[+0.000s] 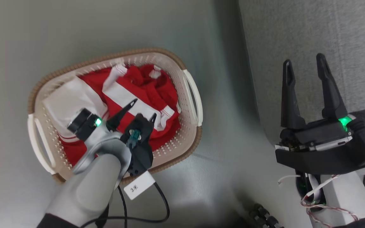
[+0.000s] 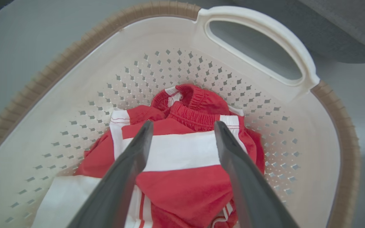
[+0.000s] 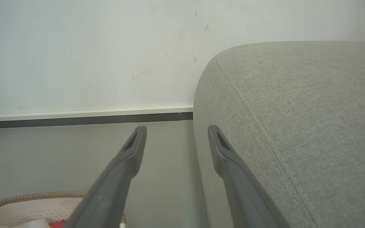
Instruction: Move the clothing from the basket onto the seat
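Seat: I see the grey sofa (image 1: 312,38) off the basket's right-handle side, with a strip of floor between the two. My right wrist view shows its rounded corner and a stitched seam (image 3: 296,110).
Floor: pale grey (image 1: 106,25), all round the basket.
Basket: cream, perforated, brown rim (image 1: 112,57), standing on the floor with a white handle at either end. My left wrist view looks down into it (image 2: 74,104). Its rim just shows at the bottom left of my right wrist view (image 3: 33,198).
Clothing: all inside the basket. The red garments with white bands (image 1: 138,91) are heaped across its middle and right half. In my left wrist view, an elastic waistband lies at the handle end (image 2: 182,183).
White piece: also in the basket (image 1: 68,98), at the left-handle end, beside the red heap (image 2: 65,196).
Right gripper: well to the right of the basket (image 1: 304,59), over the seat's edge. Fingers are spread wide with nothing between them (image 3: 177,128).
Left gripper: down inside the basket (image 1: 145,107), above the red heap. Its fingers are spread apart either side of a broad white band (image 2: 184,125). I can't tell whether the tips touch the cloth.
Paper tag: hangs from my left wrist (image 1: 139,189), just over the basket's near rim.
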Motion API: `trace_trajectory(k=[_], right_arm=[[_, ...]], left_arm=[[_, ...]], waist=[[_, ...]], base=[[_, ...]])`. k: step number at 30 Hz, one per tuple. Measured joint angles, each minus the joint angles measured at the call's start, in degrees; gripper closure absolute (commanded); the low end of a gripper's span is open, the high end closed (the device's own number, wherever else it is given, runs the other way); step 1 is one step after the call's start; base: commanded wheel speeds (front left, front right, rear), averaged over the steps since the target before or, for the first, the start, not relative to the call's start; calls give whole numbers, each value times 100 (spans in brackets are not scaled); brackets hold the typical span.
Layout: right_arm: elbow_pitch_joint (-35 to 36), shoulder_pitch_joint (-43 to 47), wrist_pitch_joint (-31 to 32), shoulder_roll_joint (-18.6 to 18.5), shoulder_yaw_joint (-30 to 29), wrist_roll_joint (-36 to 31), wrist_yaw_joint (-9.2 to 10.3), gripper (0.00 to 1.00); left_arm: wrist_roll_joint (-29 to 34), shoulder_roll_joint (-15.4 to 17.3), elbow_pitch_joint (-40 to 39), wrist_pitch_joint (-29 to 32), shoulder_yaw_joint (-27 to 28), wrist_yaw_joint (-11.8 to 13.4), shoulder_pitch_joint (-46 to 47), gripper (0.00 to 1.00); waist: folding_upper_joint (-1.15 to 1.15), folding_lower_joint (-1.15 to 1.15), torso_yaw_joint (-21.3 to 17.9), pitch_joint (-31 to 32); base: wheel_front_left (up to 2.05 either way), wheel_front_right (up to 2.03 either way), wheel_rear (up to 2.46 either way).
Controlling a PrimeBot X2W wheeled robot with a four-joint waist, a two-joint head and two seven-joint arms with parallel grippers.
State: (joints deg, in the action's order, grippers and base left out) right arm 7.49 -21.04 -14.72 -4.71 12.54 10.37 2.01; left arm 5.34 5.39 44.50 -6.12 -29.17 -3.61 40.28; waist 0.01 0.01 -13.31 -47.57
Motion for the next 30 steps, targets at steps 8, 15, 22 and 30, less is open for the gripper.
trace_trajectory(k=[8,15,22,30], right_arm=[[121,-358,0,35,-3,0,0,0],[65,-597,-1,79,2,0,-9,0],[63,-717,-51,96,4,-35,-9,0],[-9,-794,-53,116,10,-62,-13,0]], left_arm=[[191,155,160,130,-41,-42,533,0],[242,183,411,180,-44,14,771,0],[288,187,631,200,9,170,934,0],[315,168,869,188,12,267,1087,100]], waist=[[0,0,-100,-613],[0,0,-159,-1066],[-2,-1,-203,-1291],[-2,-1,-233,-1351]], base=[[0,0,0],[0,0,0],[0,0,0],[0,0,0]])
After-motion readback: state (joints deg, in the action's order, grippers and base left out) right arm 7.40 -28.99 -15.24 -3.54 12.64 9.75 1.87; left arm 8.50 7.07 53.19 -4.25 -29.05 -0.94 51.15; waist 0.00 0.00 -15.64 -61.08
